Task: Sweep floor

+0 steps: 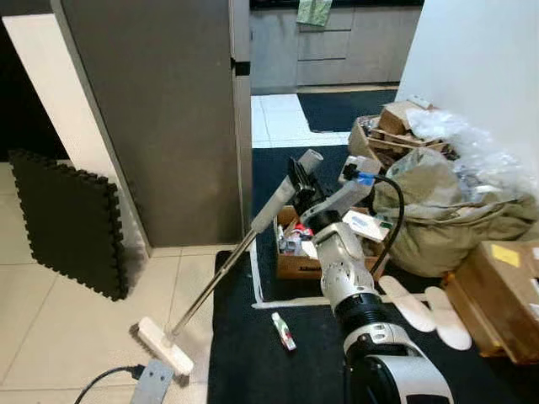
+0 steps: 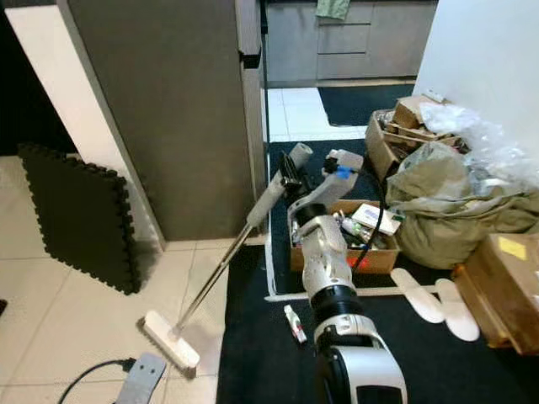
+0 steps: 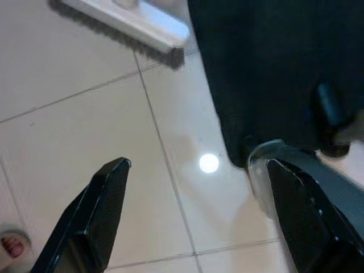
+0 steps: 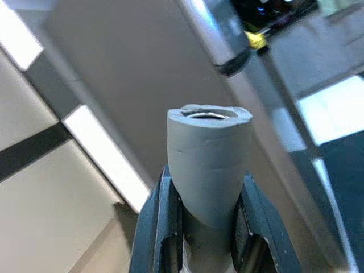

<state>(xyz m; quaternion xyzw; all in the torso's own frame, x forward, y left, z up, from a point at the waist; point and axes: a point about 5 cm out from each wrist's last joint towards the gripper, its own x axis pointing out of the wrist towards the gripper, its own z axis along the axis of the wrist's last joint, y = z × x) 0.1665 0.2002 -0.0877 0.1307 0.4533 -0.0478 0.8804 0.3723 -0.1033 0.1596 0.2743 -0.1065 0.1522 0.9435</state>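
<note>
From the left eye view, you have the right gripper clamped on the grey foam grip of the broom, close to its top end. The handle slants down to your left, and the white brush head rests on the pale floor tiles just beside the edge of the black mat. A small tube lies on that mat near the arm, a cardboard box of odds and ends sits beyond it, and part of your own left arm with its cable shows right by the brush head.

The right eye view gives you the same layout: brush head down on the tile, handle leaning up toward the dark grey cabinet, a pair of white slippers off to your right on the mat.

In the left wrist view, your left gripper hangs over the tiles with its two fingers spread wide and nothing between them; the brush head shows at the far edge, next to the mat's border.

In the right wrist view, the foam grip stands pinched tight between the two fingers.

You look to be mid-sweep, one-handed. The next stroke calls for drawing the brush across the tile while keeping it flat on the floor, and steering it around your left arm and its cable so they don't snag.
</note>
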